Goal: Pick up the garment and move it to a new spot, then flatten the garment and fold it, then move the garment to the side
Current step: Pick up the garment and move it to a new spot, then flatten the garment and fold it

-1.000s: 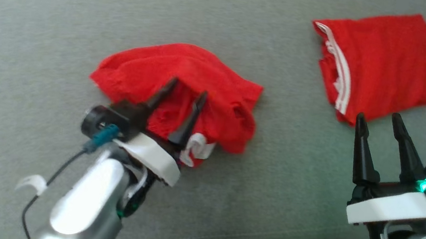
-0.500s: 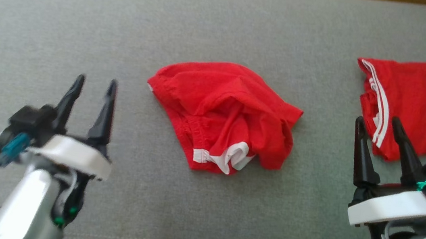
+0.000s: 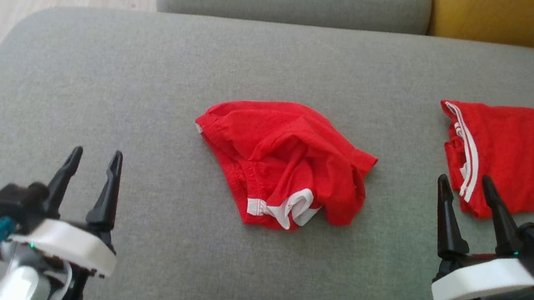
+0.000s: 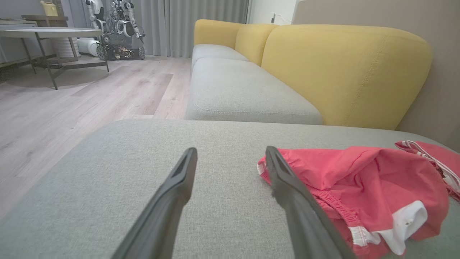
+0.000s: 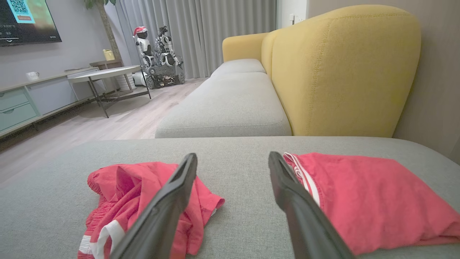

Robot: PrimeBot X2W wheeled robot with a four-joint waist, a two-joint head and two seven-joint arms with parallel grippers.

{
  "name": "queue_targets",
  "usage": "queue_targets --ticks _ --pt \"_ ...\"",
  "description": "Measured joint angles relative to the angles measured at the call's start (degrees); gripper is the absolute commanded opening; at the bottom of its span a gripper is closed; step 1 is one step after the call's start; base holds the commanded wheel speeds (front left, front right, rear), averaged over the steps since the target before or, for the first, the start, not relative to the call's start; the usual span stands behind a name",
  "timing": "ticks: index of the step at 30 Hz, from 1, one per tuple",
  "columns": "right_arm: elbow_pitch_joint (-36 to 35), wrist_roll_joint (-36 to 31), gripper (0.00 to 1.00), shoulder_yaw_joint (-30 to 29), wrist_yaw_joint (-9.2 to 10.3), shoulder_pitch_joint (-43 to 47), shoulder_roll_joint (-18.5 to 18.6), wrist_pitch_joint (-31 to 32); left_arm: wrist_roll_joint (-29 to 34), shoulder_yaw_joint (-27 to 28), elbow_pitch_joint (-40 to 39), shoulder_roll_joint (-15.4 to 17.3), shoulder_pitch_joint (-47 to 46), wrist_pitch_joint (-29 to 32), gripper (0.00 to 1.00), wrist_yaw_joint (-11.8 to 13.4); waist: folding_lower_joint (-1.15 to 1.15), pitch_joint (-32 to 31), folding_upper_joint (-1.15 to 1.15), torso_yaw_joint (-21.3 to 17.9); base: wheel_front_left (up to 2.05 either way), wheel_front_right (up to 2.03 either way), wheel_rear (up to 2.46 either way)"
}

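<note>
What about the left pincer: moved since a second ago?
Yes: left pincer withdrew leftward off the crumpled garment, now clear of it over bare cushion.

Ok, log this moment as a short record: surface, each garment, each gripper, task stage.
surface: grey sofa cushion, yellow backrest behind it
crumpled garment: red with white trim, bunched up, mid-cushion, nothing touching it
folded garment: red with white stripes, lying flat on the robot's right
left gripper: open, empty, left of the crumpled garment and apart from it
right gripper: open, empty, by the folded garment's near corner
task stage: crumpled garment not yet flattened or folded
</note>
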State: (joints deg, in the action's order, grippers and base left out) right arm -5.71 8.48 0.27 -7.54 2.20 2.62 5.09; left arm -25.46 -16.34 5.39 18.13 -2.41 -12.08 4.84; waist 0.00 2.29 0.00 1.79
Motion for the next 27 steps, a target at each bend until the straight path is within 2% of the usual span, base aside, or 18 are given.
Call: queue_targets --ticks 12,27 --pt "-0.1 0.0 1.00 0.1 0.01 3.4 0.0 1.1 0.0 -0.1 -5.3 1.0 5.6 2.0 1.00 3.3 0.00 -3.3 0.00 -0.3 0.00 0.00 0.00" --pt "-0.7 -0.2 1.00 -0.4 0.01 4.5 0.0 1.3 0.2 -0.4 -7.1 1.7 6.6 2.7 1.00 4.2 0.00 -3.8 0.00 -0.4 0.00 0.00 0.00"
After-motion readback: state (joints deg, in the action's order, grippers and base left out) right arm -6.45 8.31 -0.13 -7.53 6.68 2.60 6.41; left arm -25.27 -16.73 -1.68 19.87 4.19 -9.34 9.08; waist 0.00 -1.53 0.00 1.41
